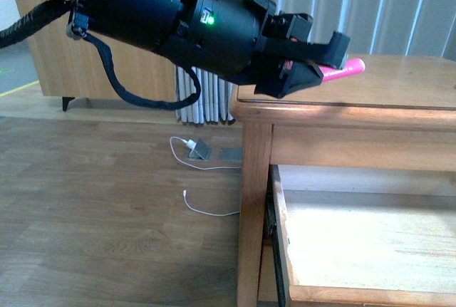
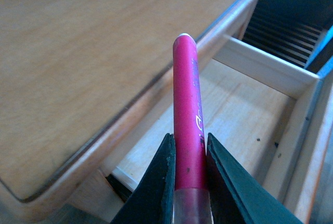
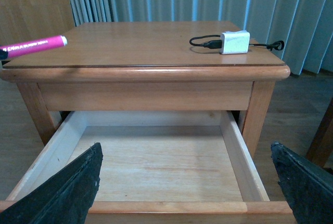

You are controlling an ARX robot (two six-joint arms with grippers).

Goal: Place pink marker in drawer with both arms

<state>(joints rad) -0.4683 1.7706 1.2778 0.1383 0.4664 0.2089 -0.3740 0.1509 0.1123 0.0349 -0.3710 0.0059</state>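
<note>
My left gripper [image 1: 313, 65] is shut on the pink marker [image 1: 343, 70] and holds it in the air above the left edge of the wooden table top [image 1: 399, 86]. In the left wrist view the marker [image 2: 187, 104] sticks out between the black fingers [image 2: 158, 182], over the table edge and the open drawer [image 2: 244, 104] below. The drawer [image 3: 156, 156] is pulled out, and its pale wood bottom is bare. My right gripper [image 3: 187, 182] is open in front of the drawer, its fingers [image 3: 67, 193] spread wide. The marker [image 3: 34, 46] shows at the table's left side.
A white charger block [image 3: 234, 42] with a black cable lies on the table top at the right, near the front edge. White cables and a floor socket [image 1: 196, 152] lie on the wooden floor to the left of the table leg [image 1: 253, 207]. Curtains hang behind the table.
</note>
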